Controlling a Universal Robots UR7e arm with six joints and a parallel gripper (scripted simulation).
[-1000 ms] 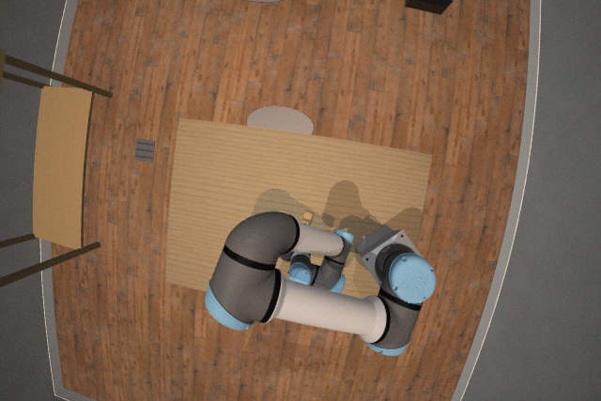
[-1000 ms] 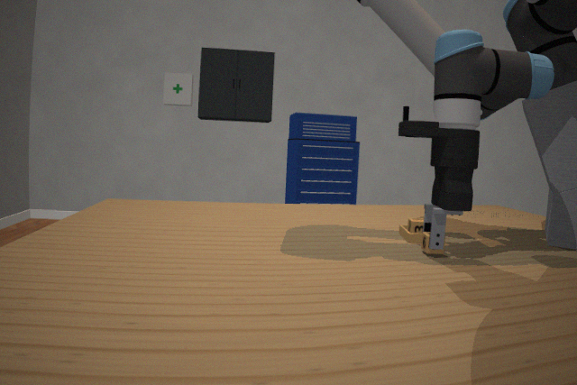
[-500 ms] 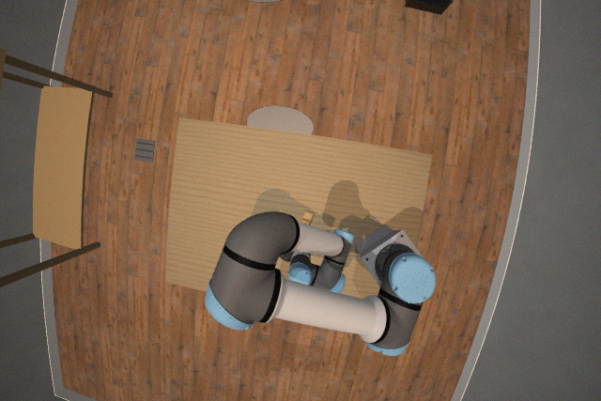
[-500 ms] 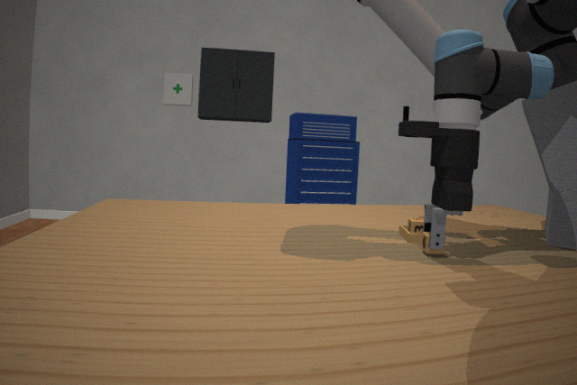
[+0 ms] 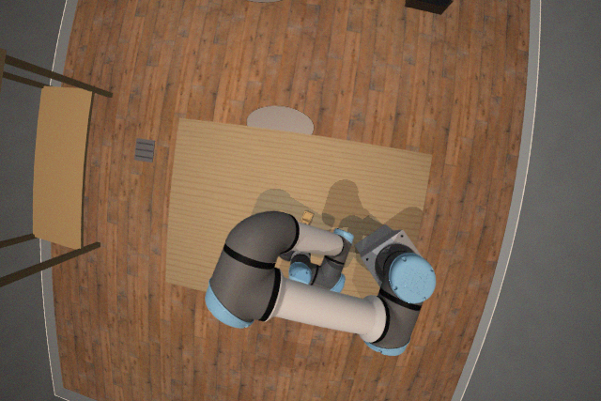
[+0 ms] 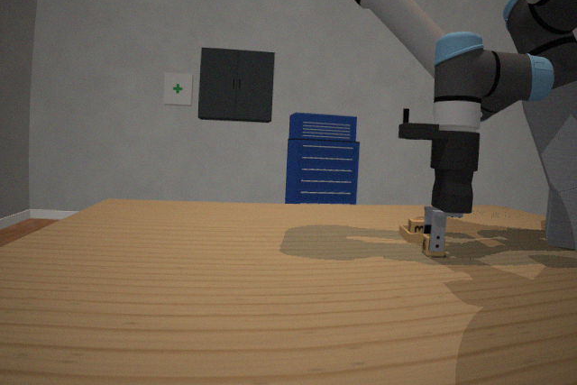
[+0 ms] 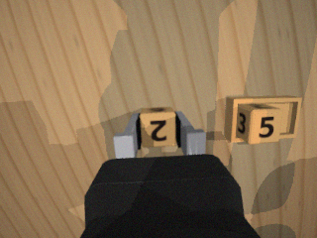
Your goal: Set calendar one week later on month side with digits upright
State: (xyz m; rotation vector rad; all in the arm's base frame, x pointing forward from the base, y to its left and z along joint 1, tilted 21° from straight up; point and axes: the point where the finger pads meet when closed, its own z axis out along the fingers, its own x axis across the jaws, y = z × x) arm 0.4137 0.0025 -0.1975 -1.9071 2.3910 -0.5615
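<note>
Calendar tray of pale wood: beside the gripper, to its right in the wrist view, bearing a wooden cube marked 5 and 3. The fingers, part-open, appear closed on a second wooden cube, marked 2, low at the table. Possible faults: off-centre pads could twist it; careless placing could invert its digit, catch the rim or knock its neighbour.

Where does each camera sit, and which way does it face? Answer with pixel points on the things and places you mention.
Top: high overhead, facing down at the table [image 5: 218, 168]; arm [image 5: 325, 306] covers the gripper.
Exterior: low at the table's edge [image 6: 186, 306], looking across it; arm [image 6: 403, 22] and gripper [image 6: 434, 236] at right.
Wrist: on the arm, facing down past the fingers.
Exterior and wrist share cube [image 7: 158, 130] and tray [image 6: 409, 235] [image 7: 263, 100].
</note>
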